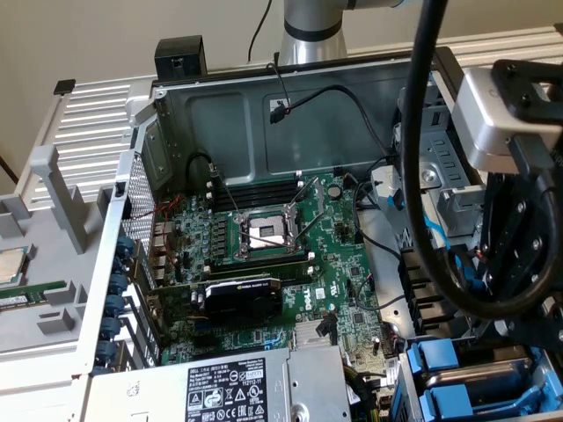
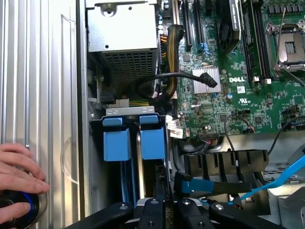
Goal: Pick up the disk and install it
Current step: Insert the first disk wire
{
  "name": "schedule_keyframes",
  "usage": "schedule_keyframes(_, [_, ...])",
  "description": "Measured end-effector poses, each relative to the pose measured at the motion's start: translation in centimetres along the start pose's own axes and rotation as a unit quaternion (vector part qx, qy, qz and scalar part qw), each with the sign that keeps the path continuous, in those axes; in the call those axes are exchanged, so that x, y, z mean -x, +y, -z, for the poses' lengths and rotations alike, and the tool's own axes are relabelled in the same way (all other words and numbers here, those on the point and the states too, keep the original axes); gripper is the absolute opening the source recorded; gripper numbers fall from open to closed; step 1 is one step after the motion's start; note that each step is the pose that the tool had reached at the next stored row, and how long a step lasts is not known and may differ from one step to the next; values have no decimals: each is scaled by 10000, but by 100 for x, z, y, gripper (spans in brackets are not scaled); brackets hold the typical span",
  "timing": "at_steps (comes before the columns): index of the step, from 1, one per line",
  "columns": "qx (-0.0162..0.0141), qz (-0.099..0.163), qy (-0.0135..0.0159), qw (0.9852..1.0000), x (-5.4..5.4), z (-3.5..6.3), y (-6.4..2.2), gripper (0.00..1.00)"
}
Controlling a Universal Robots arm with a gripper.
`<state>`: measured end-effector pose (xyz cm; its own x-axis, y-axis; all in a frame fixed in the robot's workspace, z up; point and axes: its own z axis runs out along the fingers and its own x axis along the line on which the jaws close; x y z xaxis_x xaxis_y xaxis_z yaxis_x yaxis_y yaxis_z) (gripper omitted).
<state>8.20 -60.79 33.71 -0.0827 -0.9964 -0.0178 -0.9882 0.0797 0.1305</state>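
Two blue-carrier drives stand side by side in the drive cage of the open computer case. The one closer to the motherboard I take for the disk (image 2: 152,141) (image 1: 437,359); its twin (image 2: 116,143) (image 1: 462,404) sits by the case wall. My gripper (image 2: 167,204) (image 1: 528,316) hangs just off the disk's far end, in line with it. Its black fingers (image 2: 151,212) are drawn close together, shut. Whether they pinch the carrier's edge is hidden.
A person's hand (image 2: 19,176) rests on a black round device (image 2: 12,210) on the ribbed metal surface beside the case. The grey power-supply box (image 1: 237,391) (image 2: 123,28) borders the cage. Loose blue cables (image 2: 281,179) and black cables (image 2: 190,76) lie over the motherboard (image 1: 264,255).
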Motion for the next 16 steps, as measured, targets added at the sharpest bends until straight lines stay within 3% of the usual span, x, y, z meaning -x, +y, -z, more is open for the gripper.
schedule_keyframes(6, [2, 4, -23, 10000, -10, -12, -3, 16])
schedule_keyframes(16, [2, 4, -28, 10000, -9, -13, -4, 16])
